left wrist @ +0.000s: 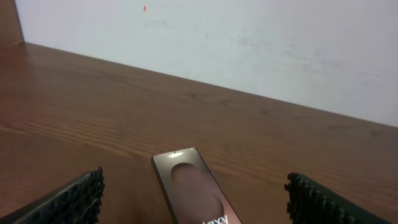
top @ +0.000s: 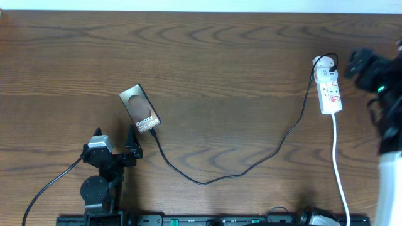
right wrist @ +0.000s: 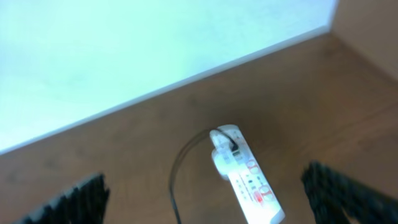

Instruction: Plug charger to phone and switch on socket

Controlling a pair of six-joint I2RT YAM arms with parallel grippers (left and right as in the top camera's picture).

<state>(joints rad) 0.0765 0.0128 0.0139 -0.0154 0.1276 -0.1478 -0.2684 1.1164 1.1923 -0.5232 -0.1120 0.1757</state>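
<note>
Left gripper (top: 116, 145), spread, sits at 7 o'clock of the phone (top: 141, 109); right gripper (top: 363, 64), spread, at 2 o'clock of the socket (top: 329, 88); black cable between.

A desk (top: 220, 69) of dark brown wood with wavy grain fills the scene. Along the desk's far edge stands a plain pale wall (left wrist: 249, 43), faintly smudged, with a tiny red speck (left wrist: 144, 8) high above the desk. Light is soft and even.
</note>
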